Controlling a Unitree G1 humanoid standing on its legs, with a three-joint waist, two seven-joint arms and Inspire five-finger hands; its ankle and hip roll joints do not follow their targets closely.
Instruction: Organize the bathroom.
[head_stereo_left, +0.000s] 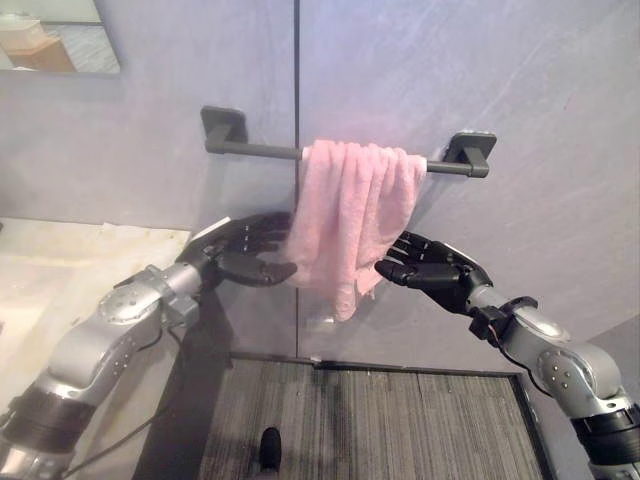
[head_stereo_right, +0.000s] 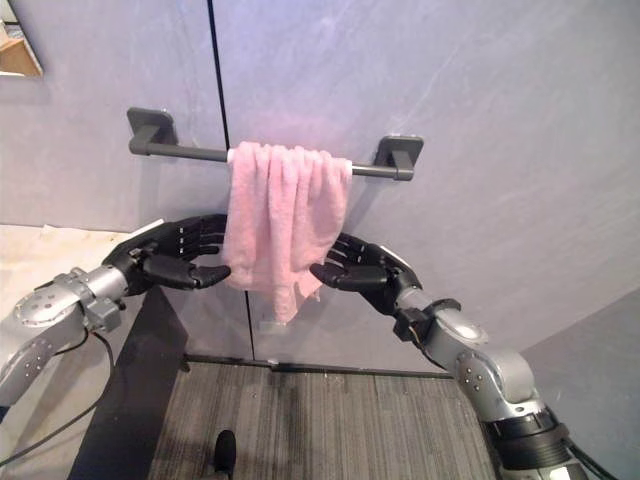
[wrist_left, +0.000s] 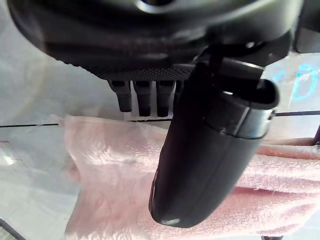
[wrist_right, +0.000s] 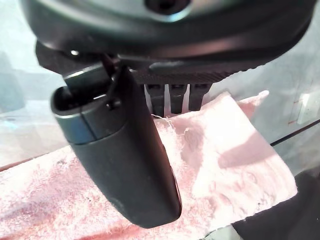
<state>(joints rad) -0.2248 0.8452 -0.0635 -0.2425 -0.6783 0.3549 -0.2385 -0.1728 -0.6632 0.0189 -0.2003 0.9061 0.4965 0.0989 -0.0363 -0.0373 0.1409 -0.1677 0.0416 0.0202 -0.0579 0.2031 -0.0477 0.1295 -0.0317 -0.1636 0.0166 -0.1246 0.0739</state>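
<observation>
A pink towel (head_stereo_left: 350, 215) hangs bunched over a dark towel bar (head_stereo_left: 258, 150) fixed to the grey wall. My left hand (head_stereo_left: 245, 250) is at the towel's left edge, fingers straight behind the cloth edge and thumb stretched out below them. My right hand (head_stereo_left: 435, 265) mirrors it at the right edge, its fingertips touching the cloth. Both hands are open and neither pinches the towel. In the left wrist view the towel (wrist_left: 110, 170) lies just past the thumb (wrist_left: 210, 150). The right wrist view has the towel (wrist_right: 215, 170) beyond the thumb (wrist_right: 125, 160).
A mirror corner (head_stereo_left: 55, 35) is on the wall at upper left. A pale counter surface (head_stereo_left: 60, 290) lies to the left. A dark panel (head_stereo_left: 185, 400) stands below my left arm beside a striped grey mat (head_stereo_left: 370, 420) on the floor.
</observation>
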